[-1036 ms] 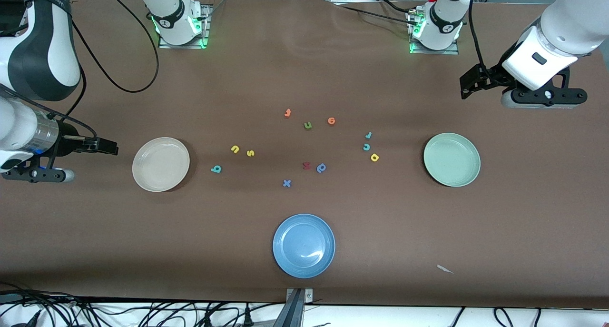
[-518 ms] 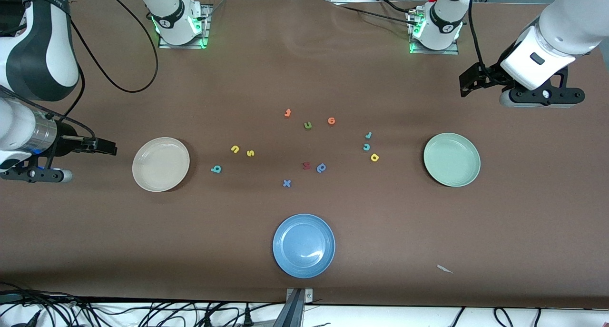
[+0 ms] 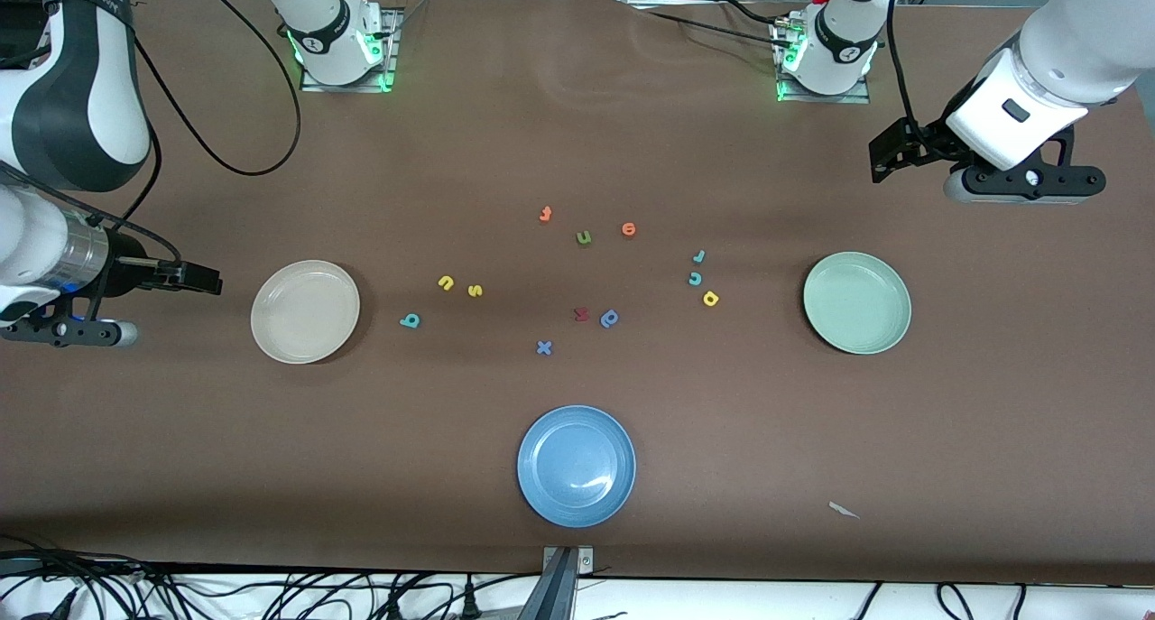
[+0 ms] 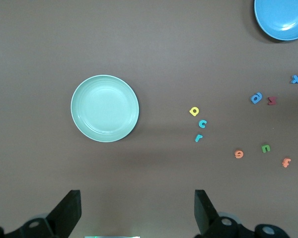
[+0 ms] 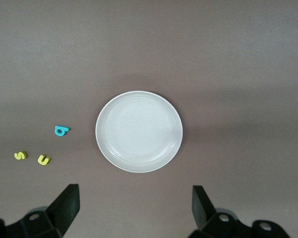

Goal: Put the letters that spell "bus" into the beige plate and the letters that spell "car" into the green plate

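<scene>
Both plates sit bare on the tabletop (image 3: 812, 439); b, u, s (image 3: 411, 320) lie beside the beige plate (image 3: 305, 311); c, a, r (image 3: 696, 279) beside the green plate (image 3: 856, 302); left end effector (image 4: 136, 210) and right end effector (image 5: 134, 208) hover wide open.

We are seeing two plates flanking scattered letters.
"bus" letters (image 3: 444, 297) are lying beside the beige plate (image 3: 305, 347) — "car" letters (image 3: 700, 278) are lying near the green plate (image 3: 857, 340).
</scene>
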